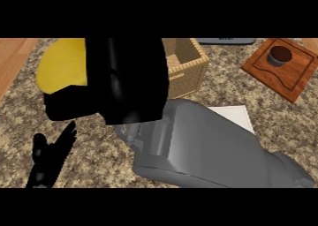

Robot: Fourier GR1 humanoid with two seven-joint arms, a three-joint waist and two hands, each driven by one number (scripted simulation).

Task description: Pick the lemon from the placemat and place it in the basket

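Observation:
My right hand (129,79) is raised close to the head view and fills the upper middle, its grey forearm rising from the lower right. Its fingers and thumb curl round the yellow lemon (60,66), which shows to the left of the palm. The wicker basket (186,66) stands just behind and to the right of the hand, partly hidden by it. A corner of the white placemat (235,115) shows beside the forearm at the right. My left hand (51,154) rests open at the lower left, fingers up.
A wooden board (289,75) lies at the upper right with a small dark cup (279,55) on it. A grey object (223,40) sits at the top edge. The counter top is speckled stone (18,128), with wood along its left side.

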